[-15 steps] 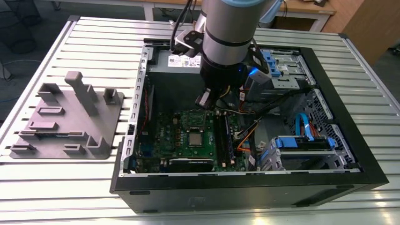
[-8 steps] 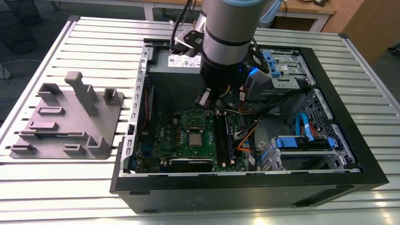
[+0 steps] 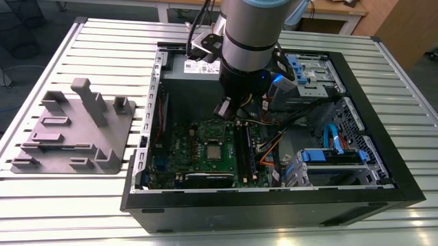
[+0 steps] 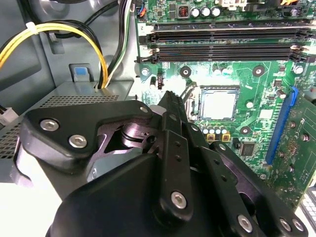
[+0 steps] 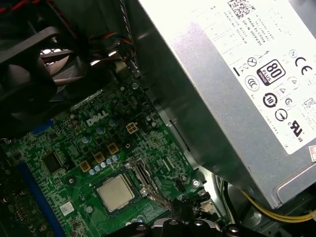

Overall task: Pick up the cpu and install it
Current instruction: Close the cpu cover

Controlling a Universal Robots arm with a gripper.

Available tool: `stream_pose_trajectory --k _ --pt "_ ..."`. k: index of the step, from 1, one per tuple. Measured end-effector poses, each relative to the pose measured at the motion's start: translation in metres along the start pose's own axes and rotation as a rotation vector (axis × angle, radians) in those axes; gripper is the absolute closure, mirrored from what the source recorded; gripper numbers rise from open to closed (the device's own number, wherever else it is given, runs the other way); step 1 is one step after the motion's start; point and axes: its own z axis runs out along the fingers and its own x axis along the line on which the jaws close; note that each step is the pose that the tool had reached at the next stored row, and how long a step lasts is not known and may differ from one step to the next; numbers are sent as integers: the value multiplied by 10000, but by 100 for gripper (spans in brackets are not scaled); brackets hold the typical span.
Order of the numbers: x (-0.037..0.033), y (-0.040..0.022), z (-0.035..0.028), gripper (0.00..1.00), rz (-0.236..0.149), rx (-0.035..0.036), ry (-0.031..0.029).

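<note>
Though half hidden by its own links, pincer [image 4: 169,98] closed, empty, near socketed cpu [image 4: 217,103].

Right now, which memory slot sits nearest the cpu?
The memory slot at the row's edge facing the cpu; the others lie behind it.

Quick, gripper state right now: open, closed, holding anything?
The gripper: closed, holding nothing; the flat square silver-grey cpu lies on the green motherboard, apart from it.

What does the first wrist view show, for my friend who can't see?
A square silver cpu lies flat on a green board. A big grey box with stickers stands beside the board, with a black fan nearby.
</note>
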Motion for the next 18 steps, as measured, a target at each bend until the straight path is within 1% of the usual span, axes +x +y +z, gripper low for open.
stream_pose_trajectory --k 7,14,18 --pt "3 -3 18 89 -10 25 -14" --pt "4 -3 22 89 -15 30 -21" --pt "8 -4 35 89 -22 67 -42"
